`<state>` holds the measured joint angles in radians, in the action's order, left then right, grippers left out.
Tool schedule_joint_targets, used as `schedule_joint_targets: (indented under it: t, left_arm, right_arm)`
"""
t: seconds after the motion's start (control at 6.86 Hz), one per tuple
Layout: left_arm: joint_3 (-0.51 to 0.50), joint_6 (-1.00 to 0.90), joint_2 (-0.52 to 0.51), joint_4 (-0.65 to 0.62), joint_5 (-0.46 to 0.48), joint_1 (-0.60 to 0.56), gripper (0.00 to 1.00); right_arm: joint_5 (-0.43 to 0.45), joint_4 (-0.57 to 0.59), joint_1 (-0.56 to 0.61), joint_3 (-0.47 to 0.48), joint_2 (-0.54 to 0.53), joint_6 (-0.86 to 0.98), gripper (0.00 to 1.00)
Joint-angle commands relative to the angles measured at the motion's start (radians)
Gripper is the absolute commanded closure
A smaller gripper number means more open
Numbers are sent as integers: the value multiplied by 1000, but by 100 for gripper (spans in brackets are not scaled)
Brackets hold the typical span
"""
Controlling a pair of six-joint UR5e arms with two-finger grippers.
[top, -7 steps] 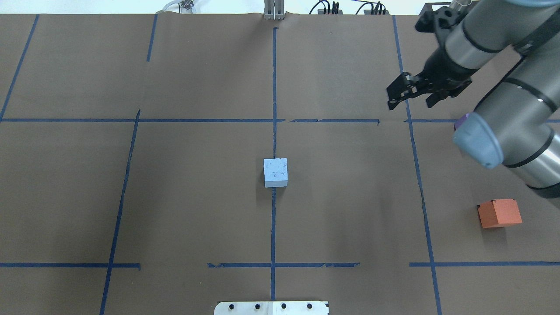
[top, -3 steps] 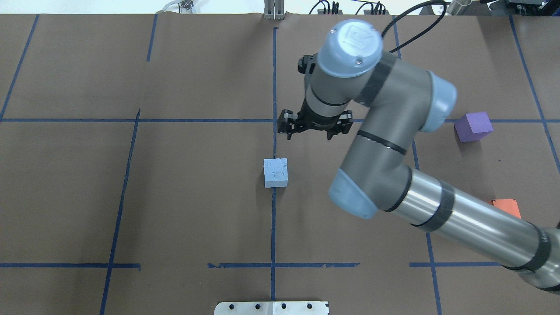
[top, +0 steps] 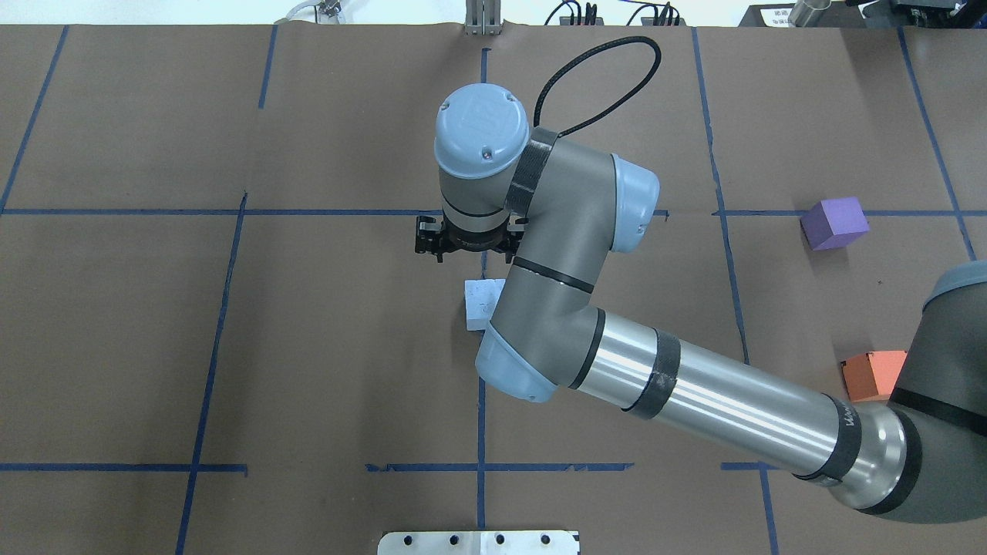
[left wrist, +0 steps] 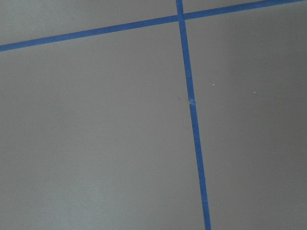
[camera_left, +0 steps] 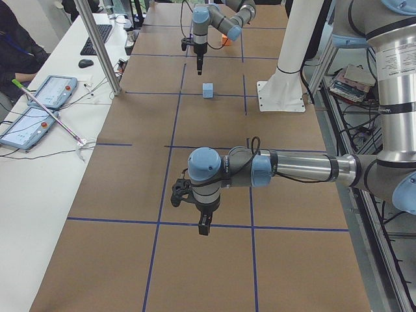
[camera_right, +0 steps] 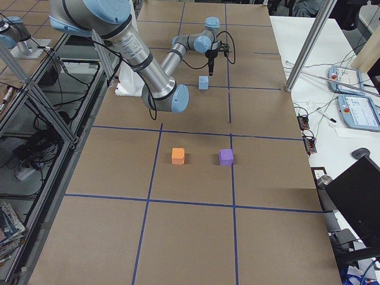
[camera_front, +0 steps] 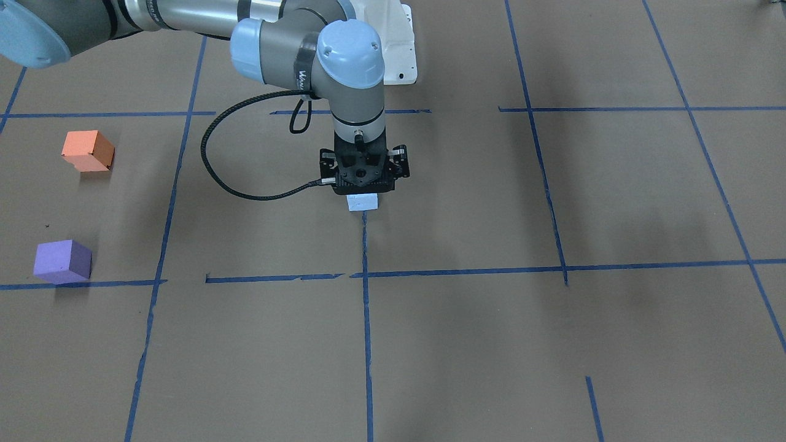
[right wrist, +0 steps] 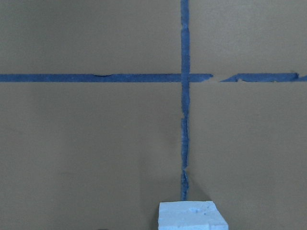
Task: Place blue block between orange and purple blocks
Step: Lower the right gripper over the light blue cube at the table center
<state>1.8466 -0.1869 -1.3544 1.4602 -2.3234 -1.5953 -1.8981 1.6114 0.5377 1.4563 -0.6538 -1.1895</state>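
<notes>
The light blue block [top: 480, 301] sits at the table's centre on a tape line, half hidden by my right arm's elbow; it also shows in the front view [camera_front: 362, 202] and at the bottom edge of the right wrist view [right wrist: 192, 216]. My right gripper [top: 468, 248] hangs open and empty above the table, just beyond the block's far side, and shows in the front view too [camera_front: 363, 184]. The purple block [top: 834, 223] and the orange block [top: 870, 375] stand apart at the right. My left gripper [camera_left: 203, 224] shows only in the exterior left view; it is open.
Blue tape lines [top: 482, 401] grid the brown table cover. A metal plate [top: 478, 542] sits at the near edge. My right arm's long forearm [top: 717, 401] spans from the right edge to the centre. The white arm base [camera_front: 399, 49] stands behind.
My right arm has swung left from the far right of the table to just beyond the blue block. The purple block is uncovered. The blocks have not moved.
</notes>
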Motion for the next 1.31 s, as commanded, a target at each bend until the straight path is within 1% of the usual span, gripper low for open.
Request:
schedule_joint_targets:
  t: [0.0, 0.29, 0.73, 0.88, 1.02, 1.17]
  left_arm:
    - [0, 3, 0, 0, -24, 0, 0]
    - [-3, 4, 0, 0, -24, 0, 0]
    - [-3, 4, 0, 0, -24, 0, 0]
    - [-3, 4, 0, 0, -24, 0, 0]
    - [-3, 4, 0, 0, -24, 0, 0]
    - [-3, 4, 0, 0, -24, 0, 0]
  right_arm:
    - [5, -27, -12, -22, -26, 5, 1]
    - [5, -27, -28, -17, -52, 5, 1]
    - [8, -27, -67, -27, -56, 5, 1]
    - [5, -28, -74, -27, -69, 5, 19]
    - [7, -28, -74, -30, -69, 10, 26]
    - [7, -30, -74, -31, -69, 16, 26]
